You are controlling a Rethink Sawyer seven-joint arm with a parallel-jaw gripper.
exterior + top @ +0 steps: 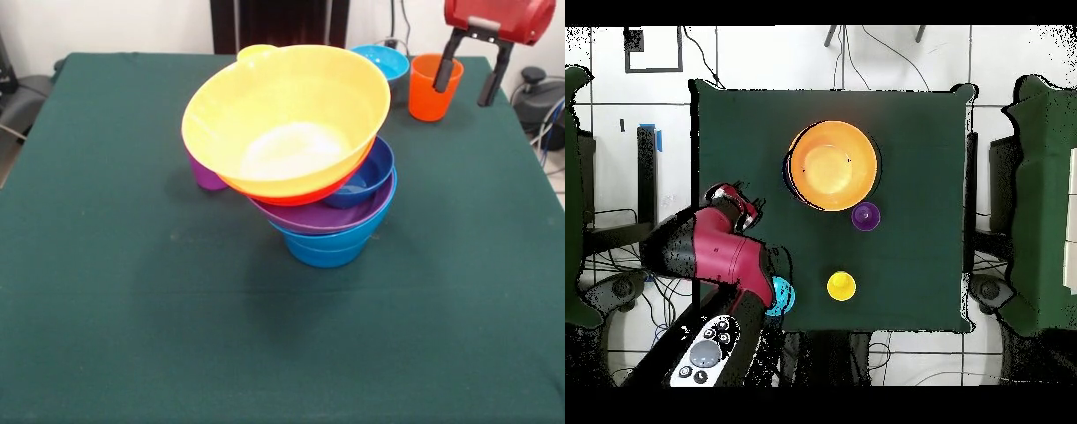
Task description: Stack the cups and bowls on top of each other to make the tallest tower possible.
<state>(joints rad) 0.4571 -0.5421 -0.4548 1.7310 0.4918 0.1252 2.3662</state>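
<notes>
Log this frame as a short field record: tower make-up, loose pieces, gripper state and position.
tower: blue bowl at base, then purple, dark blue, orange, large yellow bowl on top, tilted
loose cups: orange cup, purple cup, yellow cup, all upright on the table
loose bowl: cyan bowl beside the orange cup
gripper: open, empty, fingers above and off to one side of the orange cup
arm: over the table edge
</notes>
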